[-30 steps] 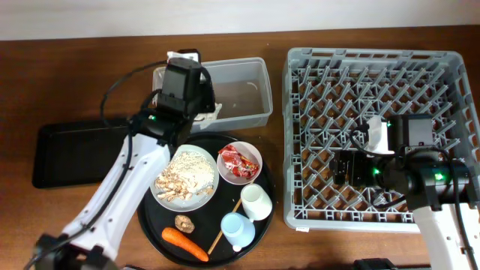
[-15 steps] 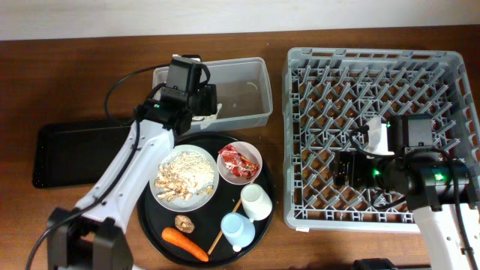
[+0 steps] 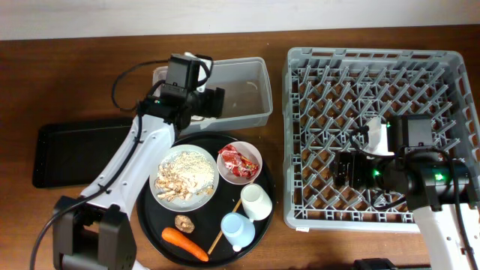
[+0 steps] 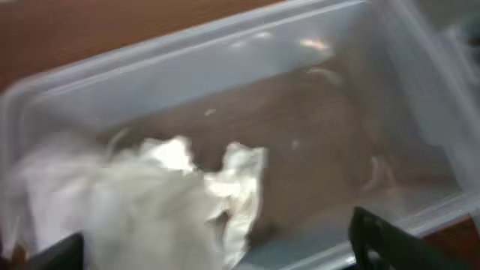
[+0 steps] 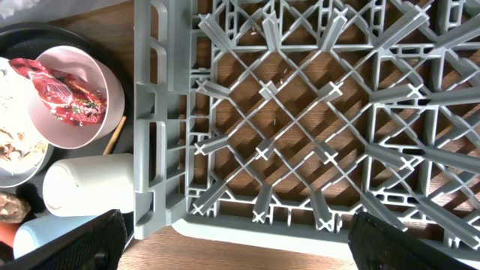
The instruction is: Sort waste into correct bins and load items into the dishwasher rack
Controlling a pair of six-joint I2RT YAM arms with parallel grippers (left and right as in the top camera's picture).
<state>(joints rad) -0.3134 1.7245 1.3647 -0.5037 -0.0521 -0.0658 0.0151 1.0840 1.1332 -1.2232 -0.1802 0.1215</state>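
Observation:
My left gripper [image 3: 214, 102] hangs open over the clear tub [image 3: 251, 79]. A crumpled white tissue [image 4: 157, 195] lies loose on the tub's floor between and ahead of the spread fingers [image 4: 390, 240]. My right gripper [image 3: 343, 169] stands open and empty above the grey dishwasher rack [image 3: 379, 67], near its front left corner [image 5: 161, 187]. The white plate [image 3: 184, 178] holds beige food scraps. A pinkish bowl [image 3: 239, 163] holds red-and-white wrappers [image 5: 64, 94]. The white cup [image 3: 256, 201], light blue cup [image 3: 237, 227], chopstick [image 3: 223, 227], carrot [image 3: 184, 244] and brown lump [image 3: 184, 223] lie nearby.
The plate, bowl, cups and scraps all sit on a large round black tray [image 3: 150, 217] in front of the tub. A shallow black rectangular tray [image 3: 75, 150] lies at the left. The left arm's cable loops over the table to the left of the tub.
The left gripper has opened and let the tissue go into the clear tub, and has swung a little right over it. The right arm has not moved.

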